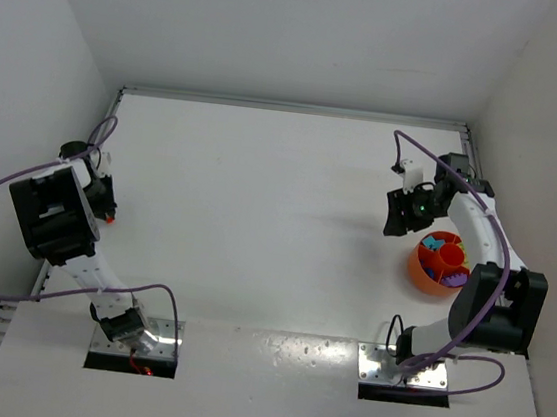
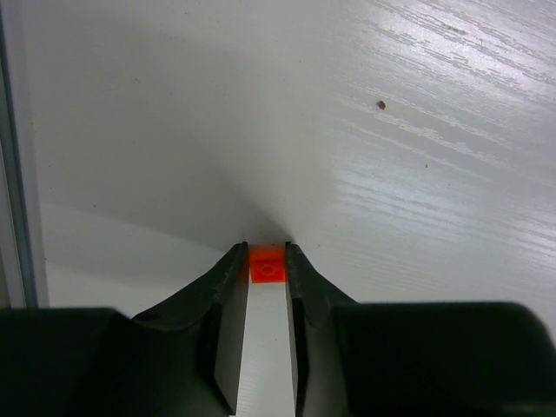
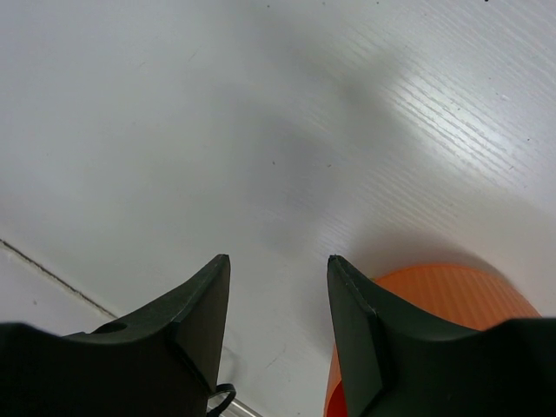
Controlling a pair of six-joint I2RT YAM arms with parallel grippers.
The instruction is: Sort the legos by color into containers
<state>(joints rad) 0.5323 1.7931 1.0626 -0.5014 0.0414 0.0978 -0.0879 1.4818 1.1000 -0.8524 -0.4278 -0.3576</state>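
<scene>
While the left fingers (image 2: 228, 291) pinch 1 orange lego (image 2: 267, 264), the sort looks nearly done.
Left fingers press both sides of the lego, which fills the gap at their tips and seems to rest on the tabletop (image 2: 391, 130) at its far left side, well apart from the bowl (image 1: 418, 276). Right fingers (image 3: 195, 304) stand apart with nothing between them, hovering just beside the bowl on the right. Count: 2 arms, 1 divided orange bowl, 1 lego outside it; the top view shows no other loose one. Bowl contents: teal, yellow-green and purple pieces in separate compartments, too small to count singly. Judgement: all but 1 sorted; what remains is carrying this lego across to the orange compartment.
</scene>
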